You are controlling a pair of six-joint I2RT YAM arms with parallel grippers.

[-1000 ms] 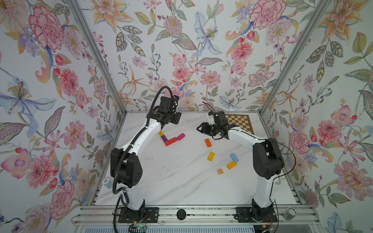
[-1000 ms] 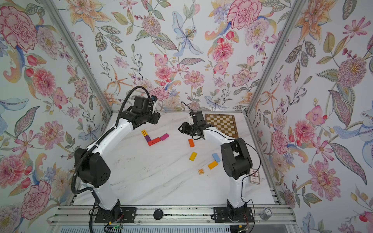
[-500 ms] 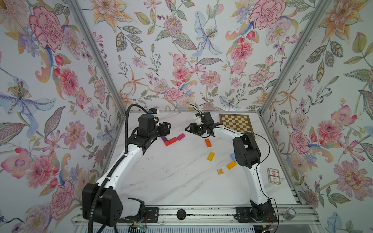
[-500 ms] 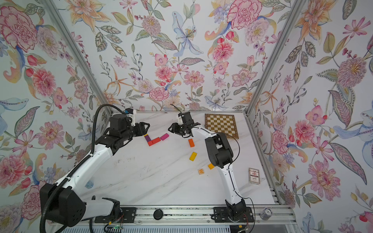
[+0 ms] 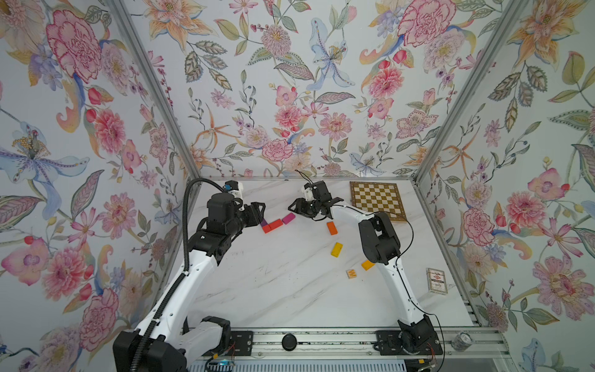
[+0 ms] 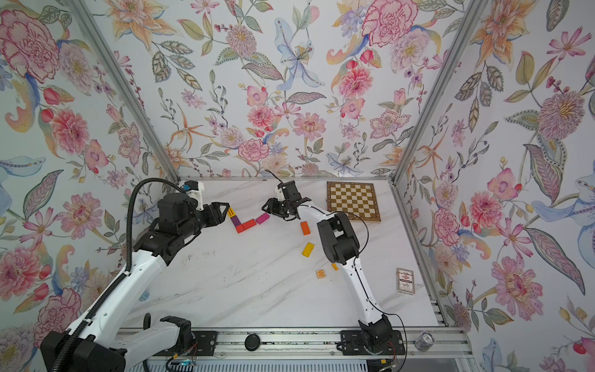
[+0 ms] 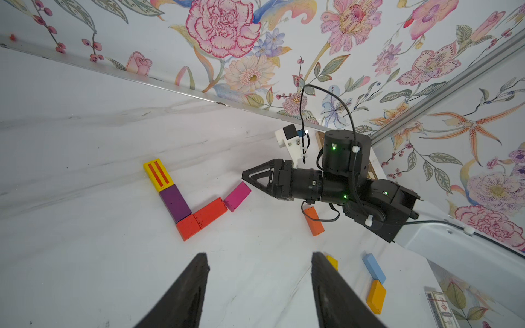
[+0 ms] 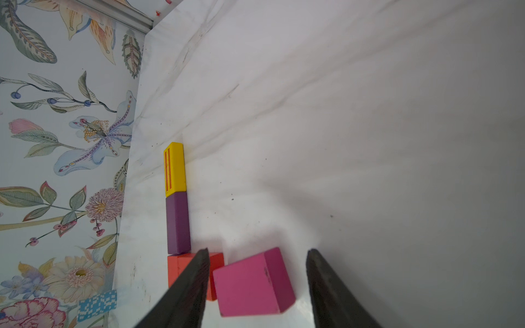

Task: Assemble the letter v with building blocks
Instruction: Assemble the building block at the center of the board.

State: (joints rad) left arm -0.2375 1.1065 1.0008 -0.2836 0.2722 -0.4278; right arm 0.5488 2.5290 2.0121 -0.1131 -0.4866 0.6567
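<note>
my right gripper (image 8: pixel 257 252) is standing open, close to the magenta block (image 8: pixel 247 284) but not yet around it; the block is lying at the letter v's (image 7: pixel 187 227) far-right tip, long axis slightly skewed off the red block (image 7: pixel 211 213). my left gripper (image 7: pixel 260 255), open and empty, is hovering farther away, left.

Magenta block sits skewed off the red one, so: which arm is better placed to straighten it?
Probably right: the right gripper, open, is at the magenta block; the left gripper, also open, hangs farther off.
</note>
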